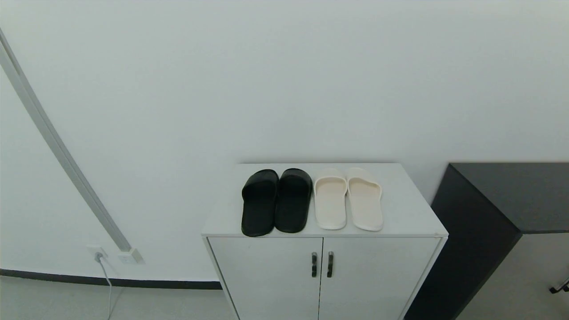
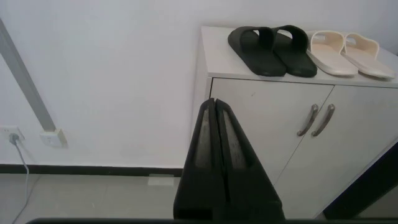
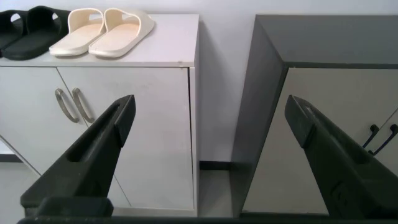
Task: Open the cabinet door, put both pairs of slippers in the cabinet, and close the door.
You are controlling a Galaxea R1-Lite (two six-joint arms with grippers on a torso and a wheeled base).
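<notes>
Plainly nothing of the job is done yet. The white two-door cabinet (image 1: pixel 413 218) stands against the wall with both doors shut. Its two dark vertical bar handles (image 1: pixel 314 264) sit side by side at the middle seam.

On its top lie the pair of black rubber slide slippers (image 1: pixel 275 202) and, just beside it on my right, the pair of cream-white moulded slippers (image 1: pixel 349 200). All four have their heels toward me, near the front edge. I judge that suits a pick from the front, and up there they are clear of the doors' swing.

My left gripper (image 2: pixel 215 106) has its fingers pressed flat together with nothing between them. It sits low in front of the cabinet's left side, well apart from it. My right gripper (image 3: pixel 209 109) is spread wide and empty. It faces the cabinet's right side and the tall dark grey unit (image 3: pixel 323 62) standing next to it.

I think the doors must come first, since no slipper can go in until one swings out. The spread right gripper looks readier to take a handle. The dark unit on that side may crowd my arm.
</notes>
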